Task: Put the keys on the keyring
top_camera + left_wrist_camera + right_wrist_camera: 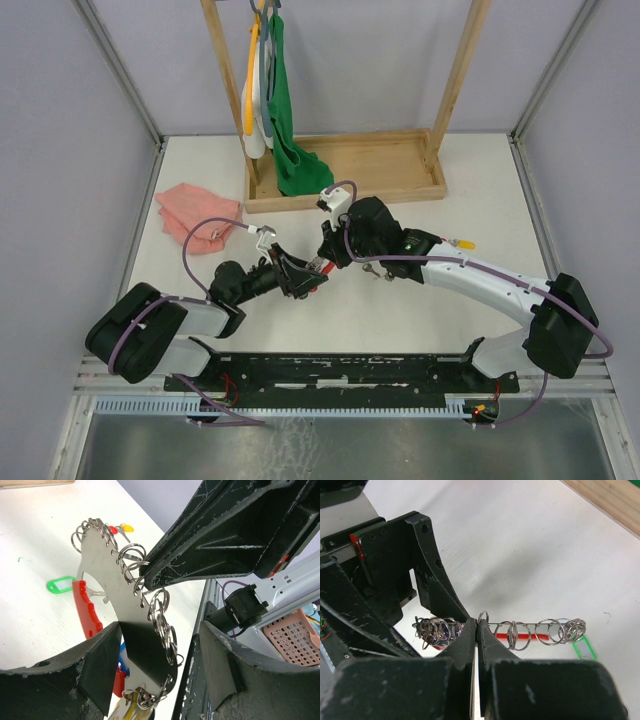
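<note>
The keyring is a flat grey plate with a red grip and many small split rings along its edge. It hangs above the table between both arms. My right gripper is shut on the plate's ringed edge, pinching one small ring. My left gripper is open. Its jaws straddle the plate's lower end, with a gap on the right side. A green-tagged key lies on the table below the plate. A yellow-tagged key lies behind the right arm.
A pink cloth lies at the left. A wooden rack tray stands at the back, with a green cloth hanging in it. A pink basket sits beyond the table's near edge.
</note>
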